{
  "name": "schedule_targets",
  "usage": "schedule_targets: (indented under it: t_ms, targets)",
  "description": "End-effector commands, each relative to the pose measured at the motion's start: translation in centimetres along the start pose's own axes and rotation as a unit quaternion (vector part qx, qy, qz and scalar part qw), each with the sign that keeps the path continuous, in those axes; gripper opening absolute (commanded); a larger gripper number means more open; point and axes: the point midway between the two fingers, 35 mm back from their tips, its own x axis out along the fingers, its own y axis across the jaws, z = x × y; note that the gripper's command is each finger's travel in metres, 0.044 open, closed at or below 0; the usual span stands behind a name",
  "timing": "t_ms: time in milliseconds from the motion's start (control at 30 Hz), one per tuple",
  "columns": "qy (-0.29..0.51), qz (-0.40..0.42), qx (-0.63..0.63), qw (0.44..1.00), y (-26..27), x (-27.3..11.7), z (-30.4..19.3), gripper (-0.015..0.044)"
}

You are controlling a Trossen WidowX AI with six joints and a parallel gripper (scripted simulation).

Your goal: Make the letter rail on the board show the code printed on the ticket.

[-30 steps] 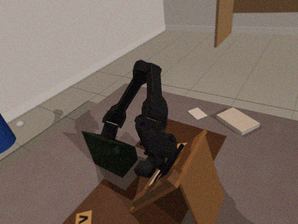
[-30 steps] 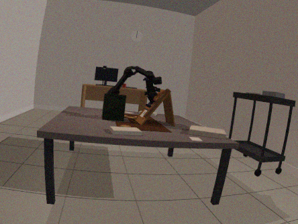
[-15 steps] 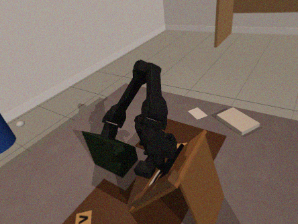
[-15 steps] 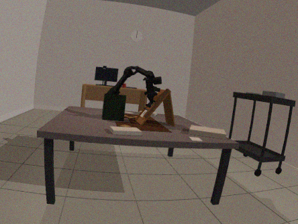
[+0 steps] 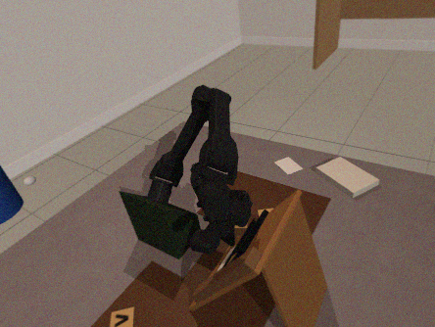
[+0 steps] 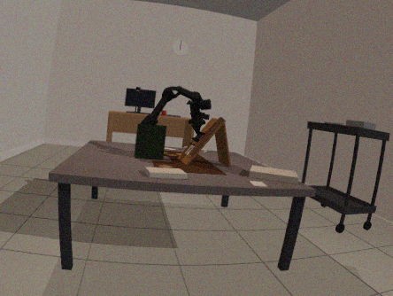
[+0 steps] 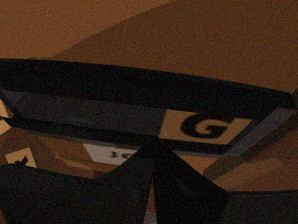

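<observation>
The wooden board (image 5: 282, 230) (image 6: 224, 144) stands tilted and carries the black letter rail (image 5: 253, 234) (image 7: 150, 82). A G tile (image 7: 172, 125) sits in the rail near its right end in the wrist view; the channel left of it is bare. My gripper (image 7: 154, 149) (image 6: 196, 138) is shut and empty, its tips at the rail's lower edge, left of the G tile. A pale ticket (image 7: 96, 152) shows behind the fingers, its print partly hidden. A V tile (image 5: 128, 318) lies in the foreground of the top view. Another tile (image 7: 27, 156) is partly visible at lower left in the wrist view.
A dark green box (image 5: 159, 222) (image 6: 150, 142) stands beside the arm. A thick pale block (image 5: 348, 176) (image 6: 274, 174) and a small pale card (image 5: 288, 165) (image 6: 258, 183) lie on the counter. Another pale block (image 6: 165, 173) lies near its edge.
</observation>
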Motion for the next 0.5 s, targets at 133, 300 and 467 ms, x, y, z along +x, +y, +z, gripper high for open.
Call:
schedule_targets:
  t_ms: [133, 300, 467]
  targets:
    - [0.001, -0.002, -0.001, 1.0, 0.0, -0.8, -0.7, 0.0]
    - [-0.006, 0.001, -0.023, 1.0, 0.1, -1.2, -0.7, 0.0053]
    - [-0.051, 0.002, -0.2, 0.979, 1.2, -4.9, -2.2, 0.0184]
